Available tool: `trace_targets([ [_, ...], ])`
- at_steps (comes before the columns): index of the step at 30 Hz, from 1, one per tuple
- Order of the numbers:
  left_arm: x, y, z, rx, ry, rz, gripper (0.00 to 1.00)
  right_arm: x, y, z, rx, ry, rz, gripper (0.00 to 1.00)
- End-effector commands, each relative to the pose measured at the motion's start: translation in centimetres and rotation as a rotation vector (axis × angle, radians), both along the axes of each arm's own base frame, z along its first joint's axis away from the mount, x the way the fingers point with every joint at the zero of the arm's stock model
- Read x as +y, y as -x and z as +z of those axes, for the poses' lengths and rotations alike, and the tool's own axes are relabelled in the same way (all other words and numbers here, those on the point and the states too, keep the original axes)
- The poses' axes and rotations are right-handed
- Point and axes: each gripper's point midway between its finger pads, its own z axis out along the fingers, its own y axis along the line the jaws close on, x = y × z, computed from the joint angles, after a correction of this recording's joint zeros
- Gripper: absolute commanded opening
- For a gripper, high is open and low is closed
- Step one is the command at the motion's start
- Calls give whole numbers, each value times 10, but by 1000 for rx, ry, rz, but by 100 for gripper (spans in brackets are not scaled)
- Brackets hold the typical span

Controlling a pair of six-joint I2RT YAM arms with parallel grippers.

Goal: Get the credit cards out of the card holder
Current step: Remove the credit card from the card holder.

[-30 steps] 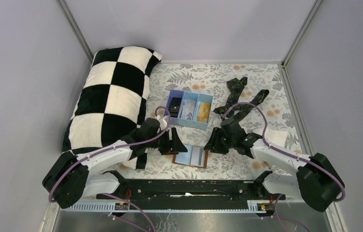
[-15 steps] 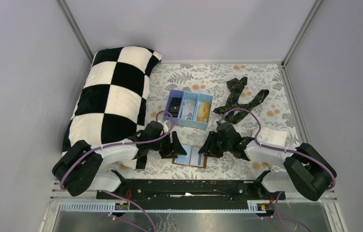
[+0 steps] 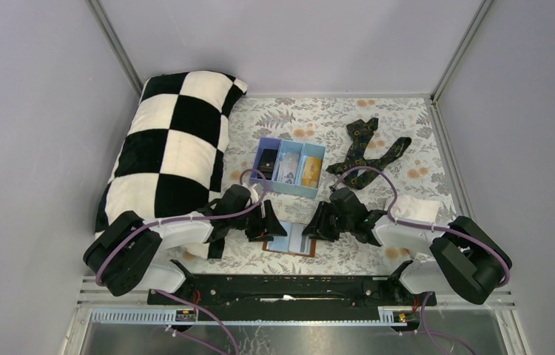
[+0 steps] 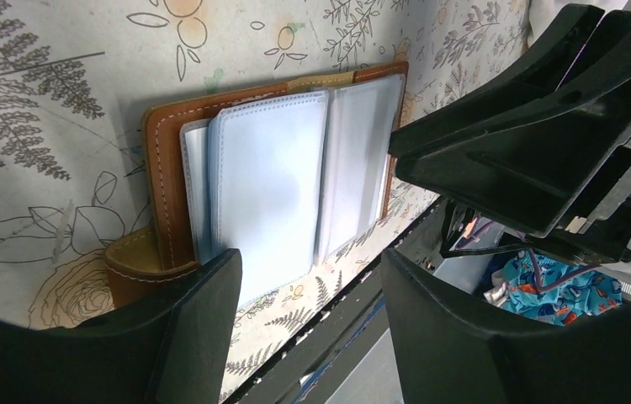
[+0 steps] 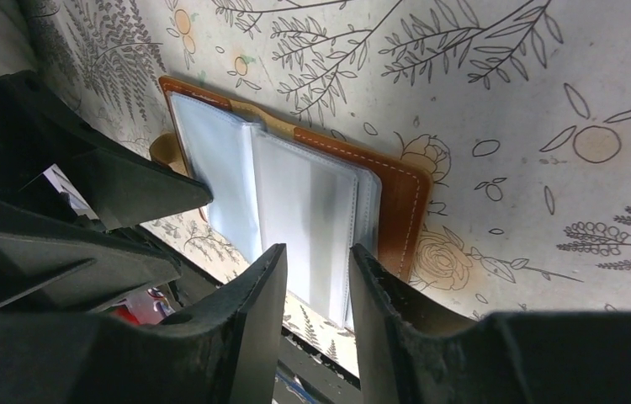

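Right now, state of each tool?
Left tool: open wide over the card holder, holding nothing.
Right tool: open, narrow gap, above its clear sleeves, nothing visibly held.

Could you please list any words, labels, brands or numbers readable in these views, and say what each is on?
No text is readable.
The cards in the light blue tray: any print is too small to read from the top view.
The card holder and its clear sleeves: blank as far as both wrist views show.
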Motion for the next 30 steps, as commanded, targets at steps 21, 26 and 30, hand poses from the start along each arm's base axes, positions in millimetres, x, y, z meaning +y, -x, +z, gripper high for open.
trace_targets([
  [21,-1,-10,43,-133,67,15,69,38,-5,62,-96,-173,51,39],
  [26,1,-8,56,-162,82,8,70,52,-6,74,-118,-203,88,39],
  [30,5,-9,57,-162,61,14,69,64,-8,75,-119,-204,119,39],
])
